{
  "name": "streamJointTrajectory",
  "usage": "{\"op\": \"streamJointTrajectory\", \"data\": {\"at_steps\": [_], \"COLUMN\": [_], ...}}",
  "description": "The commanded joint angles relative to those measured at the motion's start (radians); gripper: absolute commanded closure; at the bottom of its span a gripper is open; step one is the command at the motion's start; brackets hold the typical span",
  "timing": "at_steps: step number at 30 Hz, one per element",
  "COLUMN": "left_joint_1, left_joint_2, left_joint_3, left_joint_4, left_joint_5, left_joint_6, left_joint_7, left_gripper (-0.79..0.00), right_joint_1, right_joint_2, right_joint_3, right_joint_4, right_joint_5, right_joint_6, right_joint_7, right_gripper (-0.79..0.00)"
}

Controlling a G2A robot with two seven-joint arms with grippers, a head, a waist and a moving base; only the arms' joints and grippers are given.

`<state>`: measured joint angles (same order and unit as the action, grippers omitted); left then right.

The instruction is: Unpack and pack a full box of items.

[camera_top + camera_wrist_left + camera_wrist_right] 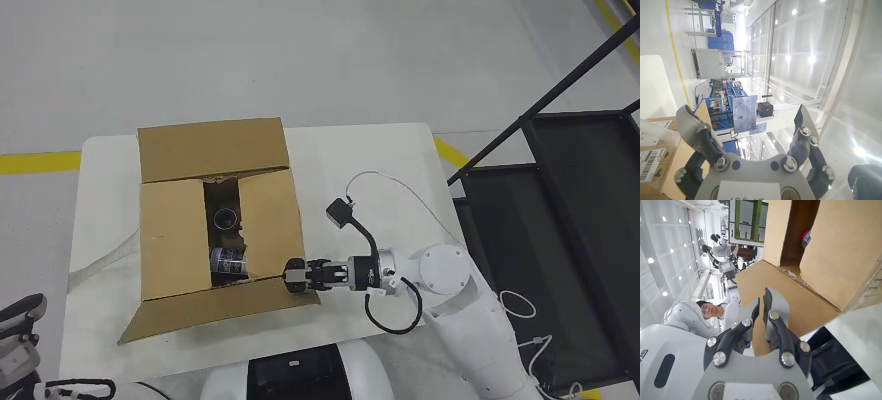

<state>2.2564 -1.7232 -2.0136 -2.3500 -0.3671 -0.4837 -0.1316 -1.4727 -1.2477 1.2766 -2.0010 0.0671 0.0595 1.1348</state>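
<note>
A brown cardboard box (172, 235) stands on the white table (380, 170), its far and near flaps folded outward and the two side flaps partly over the opening. Through the gap I see a dark round item (224, 216) and a blue-labelled can (228, 261). My right gripper (296, 274) is at the box's near right corner, shut on the near flap (791, 298), which passes between its fingers (770, 306). My left gripper (743, 111) is open and holds nothing, low beside the box's labelled side wall (659, 149). A red-topped item (806, 237) shows inside the box.
A black metal rack (570, 200) stands just right of the table. A camera on a curved stalk (340, 213) rises from the right arm. Bare tabletop lies right of the box. A loose clear tape strip (105, 258) hangs off the box's left side.
</note>
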Motion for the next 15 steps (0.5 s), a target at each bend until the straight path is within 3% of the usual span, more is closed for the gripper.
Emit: {"op": "streamJointTrajectory", "data": {"at_steps": [1,15], "left_joint_1": [0.000,0.000], "left_joint_2": [0.000,0.000], "left_joint_3": [0.000,0.000], "left_joint_4": [0.000,0.000], "left_joint_5": [0.000,0.000], "left_joint_6": [0.000,0.000], "left_joint_7": [0.000,0.000], "left_gripper": [-0.785,-0.785], "right_joint_1": [-0.004,-0.031], "right_joint_2": [0.004,0.031], "right_joint_3": [-0.002,-0.061], "right_joint_4": [-0.007,-0.057], "right_joint_5": [-0.009,-0.130], "right_joint_6": [-0.009,-0.051], "right_joint_7": [0.007,0.050], "right_gripper": [0.000,0.000]}}
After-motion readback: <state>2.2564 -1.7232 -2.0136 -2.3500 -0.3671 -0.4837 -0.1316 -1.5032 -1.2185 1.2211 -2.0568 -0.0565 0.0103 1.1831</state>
